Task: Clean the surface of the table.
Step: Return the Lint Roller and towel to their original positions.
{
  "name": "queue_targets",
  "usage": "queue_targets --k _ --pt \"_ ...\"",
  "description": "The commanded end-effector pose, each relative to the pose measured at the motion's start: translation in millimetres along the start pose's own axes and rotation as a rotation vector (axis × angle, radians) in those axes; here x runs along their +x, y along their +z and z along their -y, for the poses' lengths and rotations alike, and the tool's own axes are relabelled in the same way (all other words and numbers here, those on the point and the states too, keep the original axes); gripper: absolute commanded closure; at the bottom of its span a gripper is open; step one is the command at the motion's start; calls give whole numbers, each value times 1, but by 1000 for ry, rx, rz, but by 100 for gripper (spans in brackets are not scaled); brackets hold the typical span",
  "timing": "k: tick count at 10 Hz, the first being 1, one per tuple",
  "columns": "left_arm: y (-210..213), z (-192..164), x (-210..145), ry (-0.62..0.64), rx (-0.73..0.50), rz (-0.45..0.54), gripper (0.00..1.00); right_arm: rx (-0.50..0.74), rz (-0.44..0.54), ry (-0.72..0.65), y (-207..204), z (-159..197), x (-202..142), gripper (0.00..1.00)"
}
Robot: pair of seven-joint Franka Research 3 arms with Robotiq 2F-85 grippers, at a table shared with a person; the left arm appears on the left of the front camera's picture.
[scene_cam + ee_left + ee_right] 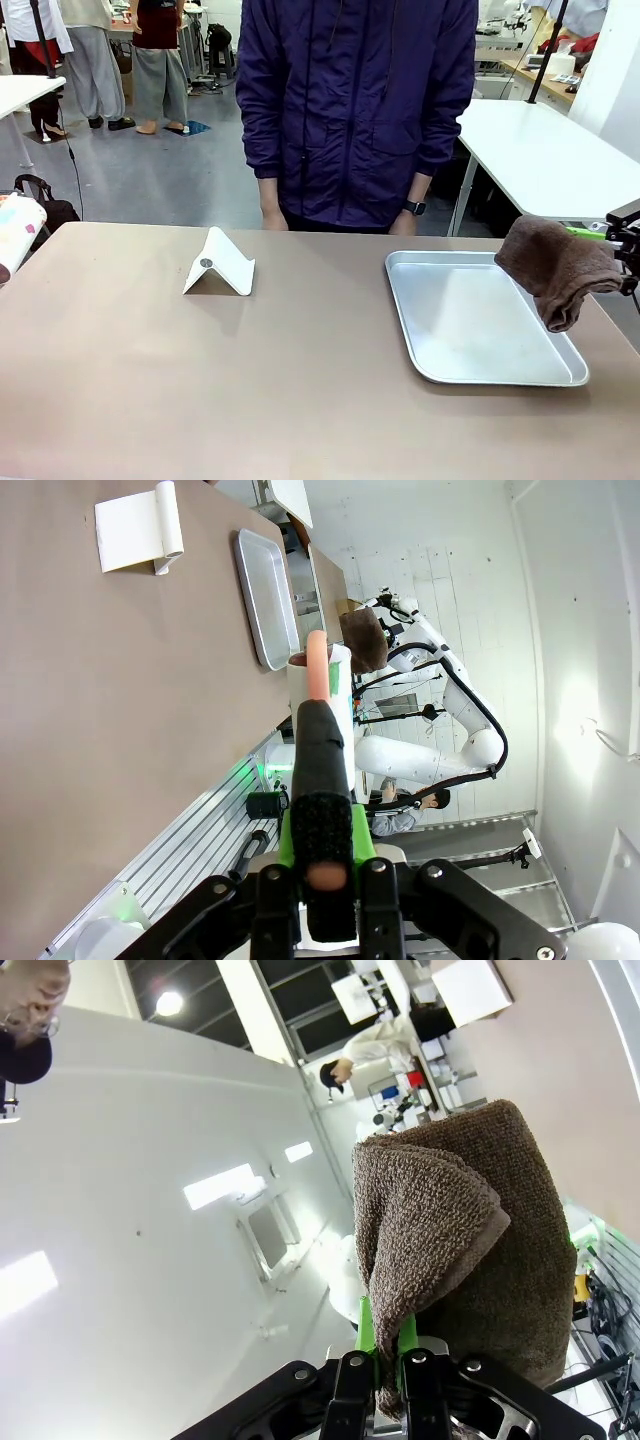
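Right tool [388, 1380] pinching brown towel [470, 1250], raised

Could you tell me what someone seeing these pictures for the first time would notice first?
Probably the brown towel bunched in the right gripper, hanging over the right edge of the silver metal tray at the table's right side. Next, the white folded stand left of centre, and the person in a purple jacket at the far edge. The left gripper is shut on a lint roller off the table's left side.
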State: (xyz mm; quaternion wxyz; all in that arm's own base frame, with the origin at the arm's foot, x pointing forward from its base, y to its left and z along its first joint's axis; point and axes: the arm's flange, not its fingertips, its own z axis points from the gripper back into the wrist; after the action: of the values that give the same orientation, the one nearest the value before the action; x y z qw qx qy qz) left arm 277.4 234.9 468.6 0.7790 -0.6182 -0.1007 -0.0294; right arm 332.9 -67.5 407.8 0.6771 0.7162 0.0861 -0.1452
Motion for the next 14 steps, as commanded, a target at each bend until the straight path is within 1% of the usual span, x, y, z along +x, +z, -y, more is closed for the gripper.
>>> queue_targets --k 1,4,5,7,8,9,10,11,12,14 --pt "-1 3 0 -4 -12 11 78 7 4 8 1 -4 0 93" --pt "-1 3 0 -4 -12 11 78 0 0 0 0 0 0 93" --pt "0 0 0 0 0 0 78 1 63 18 -13 3 6 93" --pt "-25 18 -2 -33 48 -22 78 -64 67 113 -62 -4 20 93" --pt "-41 26 6 -15 112 -24 78 -45 51 184 -96 -8 28 93" --pt "-56 31 24 0 154 -11 78 -63 50 199 -129 -10 37 93" --pt "-79 37 47 36 182 -19 78 -107 33 194 -161 -10 47 93" --pt "-107 48 66 81 239 5 78 -142 3 202 -185 -11 52 93" --pt "-140 63 86 107 249 67 78 -189 24 206 -208 -9 62 93" --pt "-204 91 105 98 262 32 78 -275 59 202 -256 6 94 93"
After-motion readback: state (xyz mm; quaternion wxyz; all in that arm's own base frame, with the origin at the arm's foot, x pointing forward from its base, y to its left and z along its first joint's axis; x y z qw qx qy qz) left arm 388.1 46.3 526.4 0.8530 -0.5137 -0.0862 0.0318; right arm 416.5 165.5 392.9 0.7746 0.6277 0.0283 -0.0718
